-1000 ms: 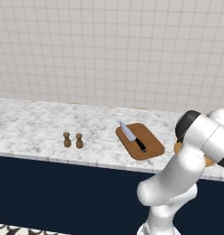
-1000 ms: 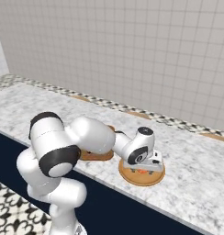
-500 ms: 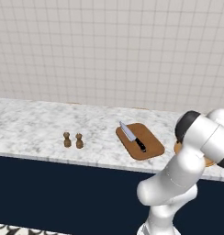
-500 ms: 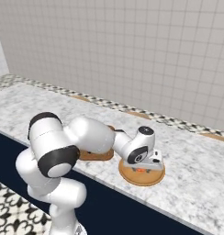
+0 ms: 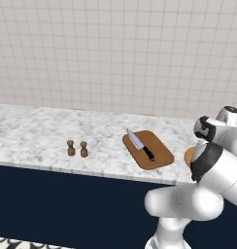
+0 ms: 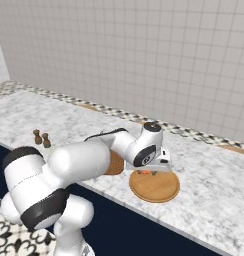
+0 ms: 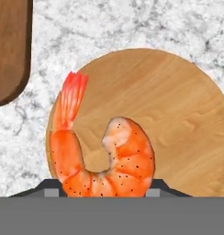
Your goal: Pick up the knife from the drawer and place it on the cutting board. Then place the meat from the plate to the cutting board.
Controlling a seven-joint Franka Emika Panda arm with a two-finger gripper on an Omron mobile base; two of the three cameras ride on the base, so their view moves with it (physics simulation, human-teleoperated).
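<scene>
1. Step in hand: the second half of the task. The knife (image 5: 140, 144) lies on the cutting board (image 5: 148, 149), blade towards the wall and black handle towards the counter's front edge, so the first half reads as done. The meat (image 7: 101, 155) is the item now being taken.

2. Tool: the gripper (image 6: 153, 171) is raised above the far-left edge of the plate (image 6: 159, 189). In the hand view the finger tips (image 7: 50, 188) stand on either side of the meat's lower curve, close against it. Judged as pinching the meat.

3. Location of the meat: in the gripper's fingers, above the plate's edge on the cutting-board side. It is raised off the plate, not resting on it. The plate sits on the marble counter (image 5: 38, 136) just beside the cutting board, apart from it by a narrow strip of counter.

4. Appearance of the meat: a shrimp, orange-red, curled into a hook; paler, whitish at the thick inner end; fine dark speckles along the body; a brighter red fanned tail pointing away from the fingers.

5. Next move calls for: a short carry across to the cutting board, and a set-down on bare wood beside the knife rather than on its blade.

6. Other items: two small brown shakers (image 5: 77, 148) stand together on the counter, well apart from the cutting board.
</scene>
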